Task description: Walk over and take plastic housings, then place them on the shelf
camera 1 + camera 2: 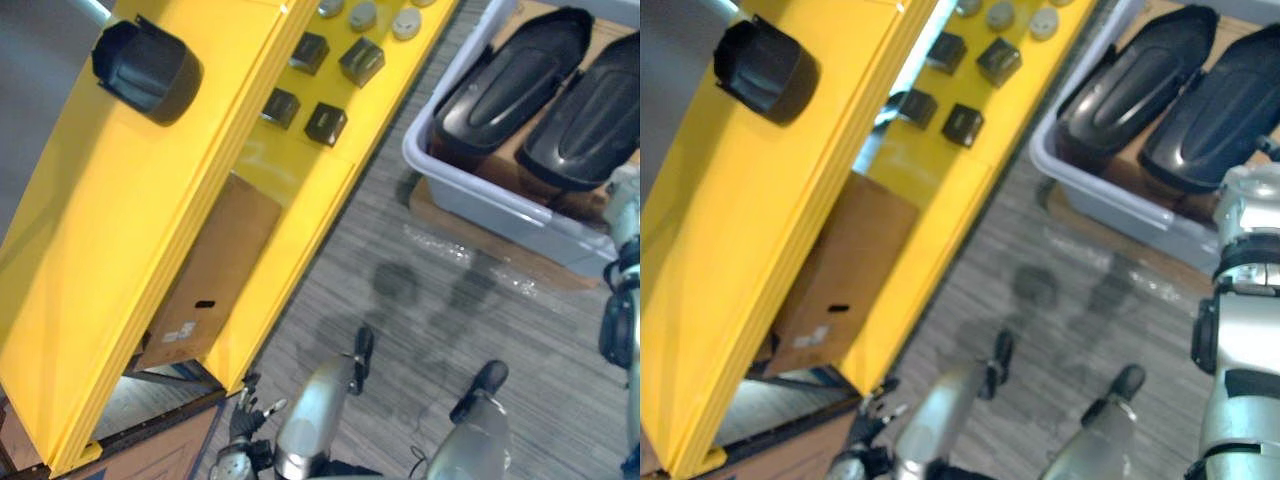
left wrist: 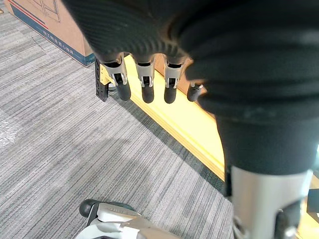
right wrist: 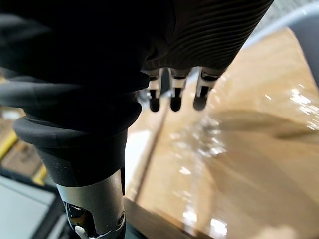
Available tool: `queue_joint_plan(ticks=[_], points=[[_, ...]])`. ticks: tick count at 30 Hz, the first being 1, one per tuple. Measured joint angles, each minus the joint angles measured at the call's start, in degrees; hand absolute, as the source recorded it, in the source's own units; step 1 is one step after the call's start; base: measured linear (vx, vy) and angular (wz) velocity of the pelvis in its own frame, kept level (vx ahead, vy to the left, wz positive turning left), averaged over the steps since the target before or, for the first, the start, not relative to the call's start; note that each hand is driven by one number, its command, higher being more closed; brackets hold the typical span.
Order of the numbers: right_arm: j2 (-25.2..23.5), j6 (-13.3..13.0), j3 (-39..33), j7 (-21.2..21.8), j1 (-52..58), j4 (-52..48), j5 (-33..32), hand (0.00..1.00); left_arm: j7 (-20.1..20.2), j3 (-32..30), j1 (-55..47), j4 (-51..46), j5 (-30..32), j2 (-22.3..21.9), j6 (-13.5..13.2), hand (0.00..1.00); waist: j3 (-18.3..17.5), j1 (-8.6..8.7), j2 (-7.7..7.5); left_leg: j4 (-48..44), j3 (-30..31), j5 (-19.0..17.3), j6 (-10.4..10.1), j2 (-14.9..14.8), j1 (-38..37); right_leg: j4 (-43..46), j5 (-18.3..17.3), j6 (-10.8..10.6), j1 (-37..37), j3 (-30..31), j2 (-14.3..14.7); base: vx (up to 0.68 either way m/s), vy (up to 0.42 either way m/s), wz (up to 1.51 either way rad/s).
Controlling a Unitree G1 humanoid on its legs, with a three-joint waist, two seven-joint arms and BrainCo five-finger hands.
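Observation:
Two long black plastic housings [image 1: 510, 85] [image 1: 590, 105] lie side by side in a grey bin [image 1: 470, 190] at the upper right. A third, rounder black housing [image 1: 145, 68] sits on top of the yellow shelf [image 1: 120, 230] at the upper left. My left hand [image 1: 243, 418] hangs low beside the shelf's foot; its fingers [image 2: 144, 84] are straight over the carpet and hold nothing. My right arm rises along the right edge next to the bin. The right hand's fingers [image 3: 174, 94] hang relaxed and empty above film-covered cardboard.
Small black blocks [image 1: 325, 122] and grey discs [image 1: 362, 15] lie on the shelf's lower tier. A cardboard box [image 1: 215, 270] stands under the shelf, another [image 2: 45, 25] beyond its foot. The bin rests on flat cardboard [image 1: 500, 260]. Grey carpet [image 1: 430, 300] lies between shelf and bin.

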State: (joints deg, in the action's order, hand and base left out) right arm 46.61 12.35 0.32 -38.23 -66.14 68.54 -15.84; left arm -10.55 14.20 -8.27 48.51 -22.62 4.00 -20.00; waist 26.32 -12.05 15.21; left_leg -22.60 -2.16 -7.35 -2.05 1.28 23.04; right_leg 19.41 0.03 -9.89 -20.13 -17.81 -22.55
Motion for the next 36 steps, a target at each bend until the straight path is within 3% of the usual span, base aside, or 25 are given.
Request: queue_joint_plan(ticks=[10,11,16,21,23,25,30,36], points=[[3.08,0.46,3.94,7.59,-1.50,2.06,3.96,0.00,1.61,0.99,0.01,0.44,-0.09,-0.10,-0.06,0.00,-0.93,-1.32,1.27,0.39,0.23,0.08,0.02,0.33,0.77,-0.06,-0.03,0.05,-0.59,-1.01,-0.46,0.01,0.003,0.01],[3.12,0.48,3.99,8.39,-1.63,2.06,5.07,1.00,2.05,1.15,0.01,0.49,-0.10,-0.05,-0.05,0.00,-1.00,-1.36,1.37,0.32,0.29,0.09,0.03,0.33,1.01,-0.06,-0.04,0.05,-0.76,-1.09,-0.45,0.00,0.000,0.00],[4.86,2.50,6.53,11.72,-1.67,2.27,9.72,1.00,2.53,2.30,0.14,1.18,-2.19,-0.01,-0.09,0.00,-1.39,-1.74,1.89,0.25,0.33,0.07,0.03,0.33,1.12,-0.07,-0.06,0.08,-0.77,-1.17,-0.46,0.00,0.000,0.00],[5.82,6.68,8.93,16.17,-1.80,2.30,17.76,1.00,2.91,2.84,0.51,1.89,-2.26,-0.01,-0.11,0.00,-1.67,-1.84,2.27,0.20,0.34,0.04,0.03,0.25,1.14,-0.11,-0.09,0.11,-0.77,-1.22,-0.38,0.00,0.000,0.00],[5.87,8.60,9.14,17.27,-1.81,2.42,21.75,1.00,2.91,2.92,0.51,1.89,-2.25,-0.03,-0.49,0.00,-1.68,-2.09,2.28,0.14,0.34,0.03,0.03,0.21,1.14,-0.11,-0.10,0.11,-0.74,-1.24,-0.35,0.00,0.000,0.00],[6.15,11.57,12.46,21.40,-2.31,2.78,32.75,1.00,2.94,3.15,0.51,1.88,-2.25,-0.02,-1.12,0.00,-1.68,-2.42,2.27,0.01,0.37,0.03,0.03,0.18,1.14,-0.11,-0.10,0.12,-0.63,-1.31,-0.35,0.00,0.000,0.00],[7.91,12.65,17.96,27.29,-4.04,4.64,42.04,1.00,3.27,3.88,0.36,0.55,-2.50,0.36,-1.18,0.00,-1.68,-2.63,2.27,-0.22,1.43,0.03,0.02,0.20,1.14,-0.14,-0.21,0.28,0.35,-2.57,-0.34,-0.01,0.000,0.08],[9.75,10.94,18.96,27.27,-4.88,5.12,47.28,1.00,4.03,4.66,-1.36,-9.07,-4.58,0.81,-1.97,0.00,-1.58,-2.88,2.14,-1.30,1.93,0.01,0.02,0.09,2.08,-0.07,-0.23,0.32,0.54,-3.58,-0.31,-0.02,0.000,0.08]])
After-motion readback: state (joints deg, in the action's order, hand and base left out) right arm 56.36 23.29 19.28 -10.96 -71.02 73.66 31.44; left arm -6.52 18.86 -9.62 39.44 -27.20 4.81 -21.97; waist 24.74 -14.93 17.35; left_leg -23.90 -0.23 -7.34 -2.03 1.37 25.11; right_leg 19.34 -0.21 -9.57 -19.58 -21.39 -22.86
